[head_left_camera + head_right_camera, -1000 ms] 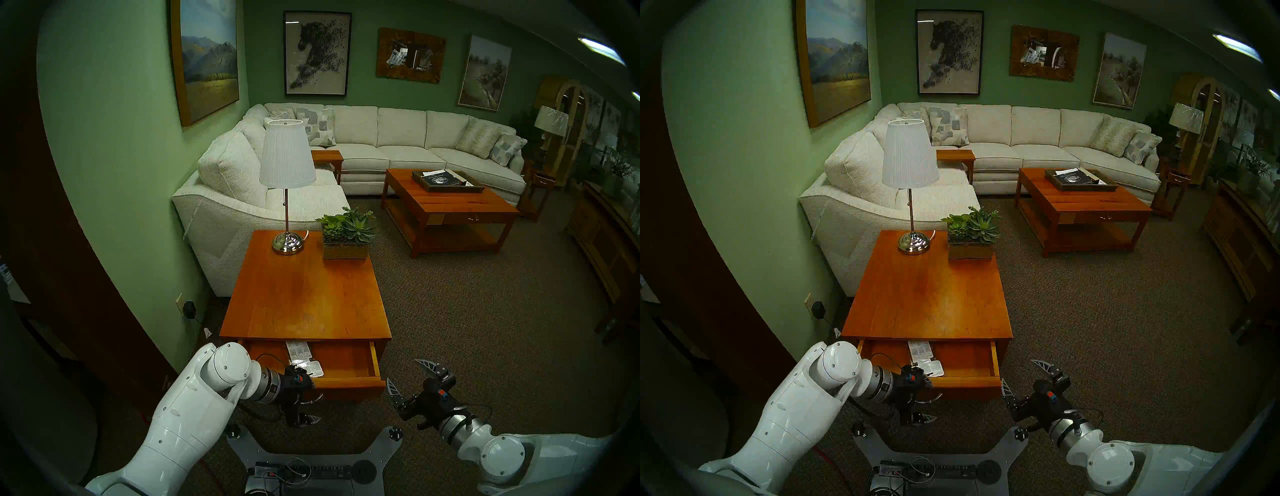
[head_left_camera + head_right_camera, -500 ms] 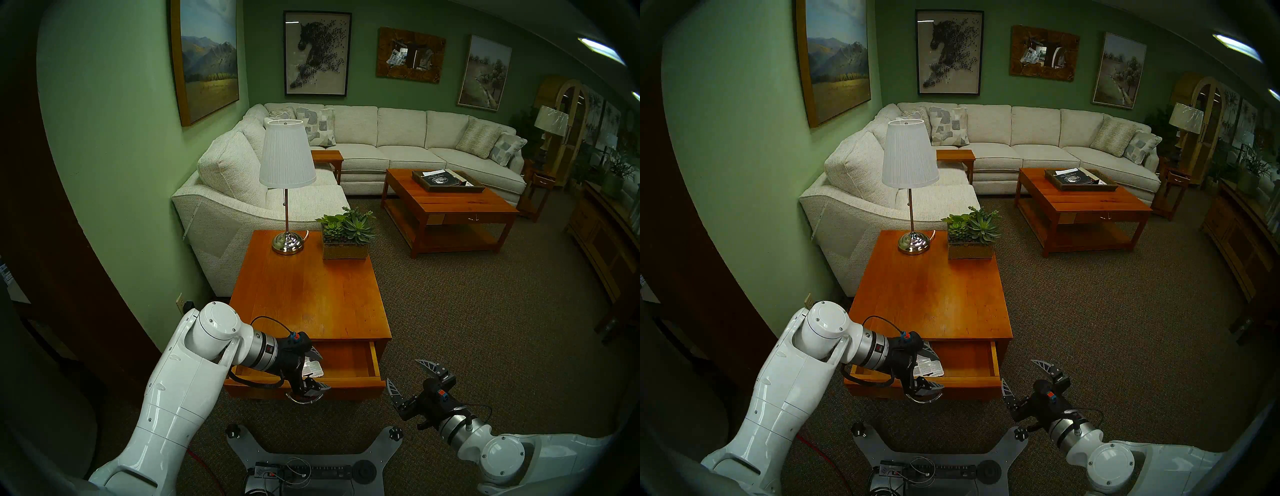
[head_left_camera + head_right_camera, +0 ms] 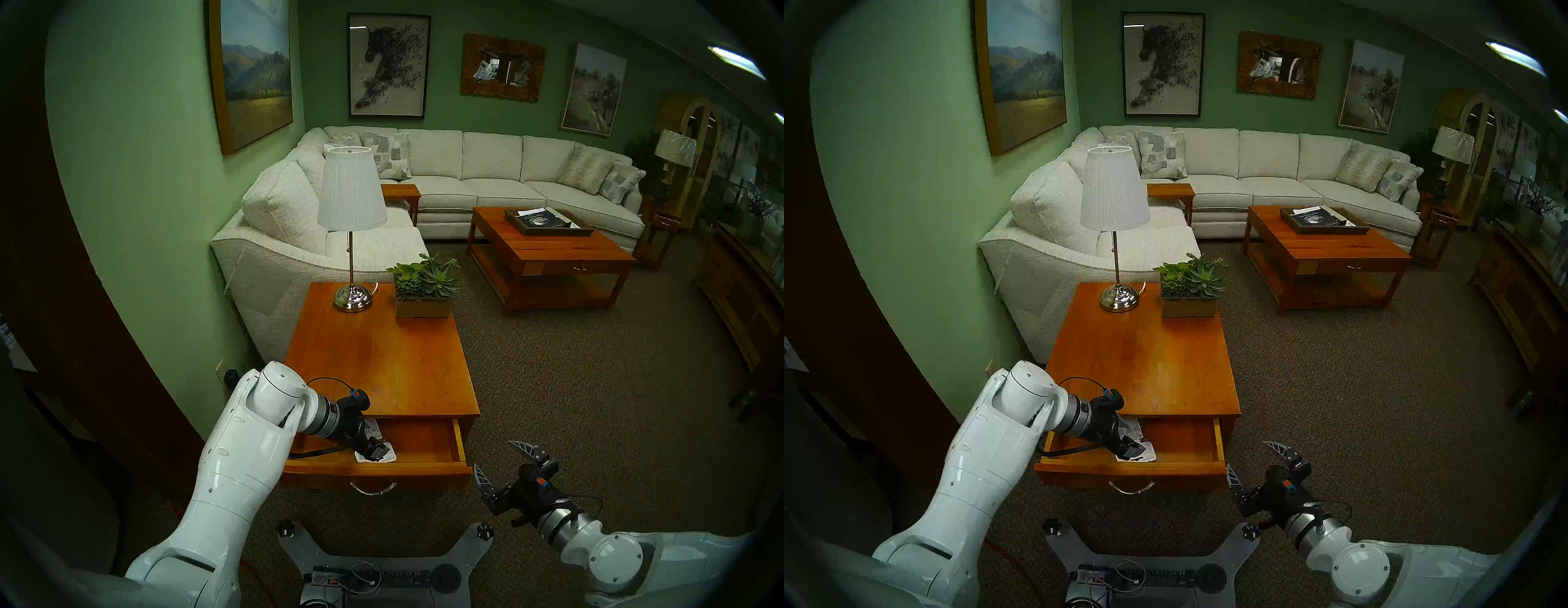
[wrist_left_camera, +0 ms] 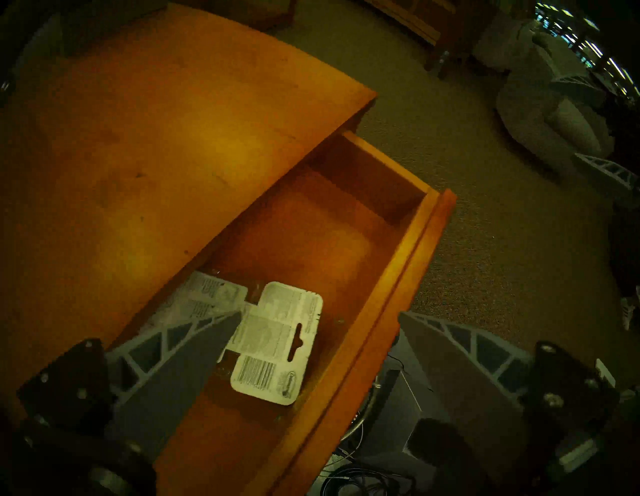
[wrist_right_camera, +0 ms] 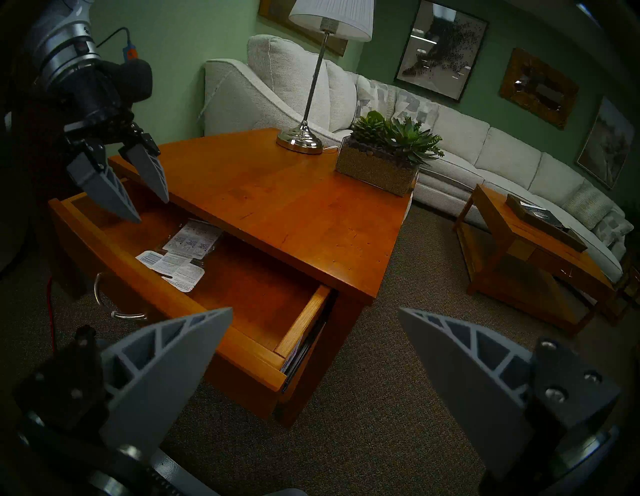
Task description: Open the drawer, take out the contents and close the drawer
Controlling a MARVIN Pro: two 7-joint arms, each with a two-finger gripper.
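Left end effector now up over drawer, wide open, empty; barcoded blister pack legible only wrist-side.

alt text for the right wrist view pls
An open wooden drawer under an end table holds flat white-labelled packs; the left tool hovers open above its far end. A lamp and succulent planter sit on top.

Walls: green wall with framed pictures.
Floor: brown carpet.
Furniture: long white sofa, wooden coffee table.
Light: white lamp.
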